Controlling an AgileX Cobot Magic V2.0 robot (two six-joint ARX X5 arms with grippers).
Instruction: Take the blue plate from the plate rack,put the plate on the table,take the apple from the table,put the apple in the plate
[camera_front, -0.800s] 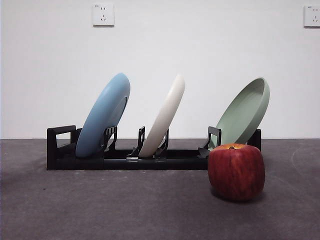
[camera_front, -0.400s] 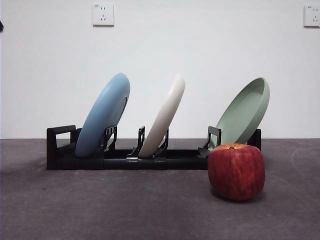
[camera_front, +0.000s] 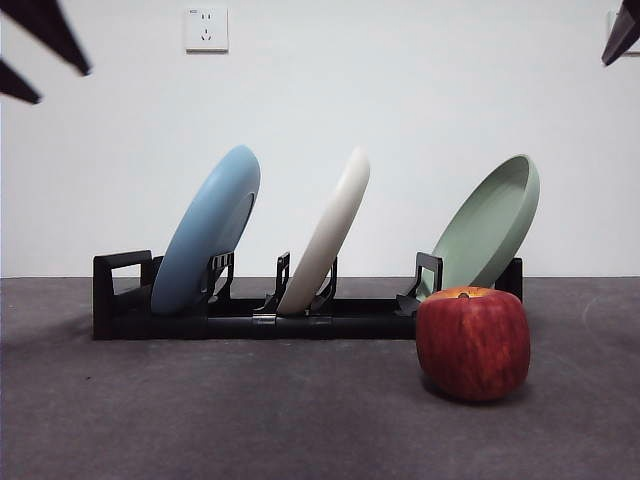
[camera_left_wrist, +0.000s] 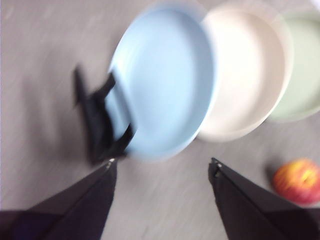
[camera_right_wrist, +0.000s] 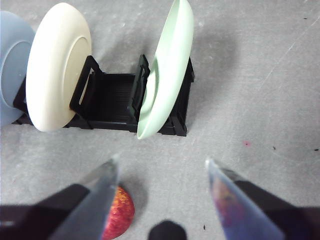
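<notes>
the left gripper (camera_left_wrist: 162, 167) hangs high above the left end of the plate rack (camera_front: 250, 315), showing in the front view only as two black pointed tips at the top left corner; its tapered matte black jaws stand wide apart with nothing between them. below it the rack is a long low black plastic frame with a looped block at its left end and upright slotted holders along its length, sitting on the dark grey, finely textured surface (camera_front: 200, 420). in its leftmost slot leans the blue plate (camera_front: 208, 232), a large round shallow matte disc of light blue with a smooth raised rim, tilted so its top tips right. next comes the cream plate (camera_front: 328, 228), equally smooth and matte, seen almost edge on and leaning the same way. at the right end the pale green plate (camera_front: 490, 225) leans likewise, its hollow face turned toward the camera. nearer the camera and just in front of the rack's right end stands the apple (camera_front: 472, 343), dark red with faint streaks, blocky and round, a yellowish hollow on top, resting on the surface apart from the rack. the right gripper (camera_right_wrist: 162, 165) hovers high above the apple and the rack's right end, a black tip at the top right corner in the front view; its glossy pointed jaws are spread open and empty.
</notes>
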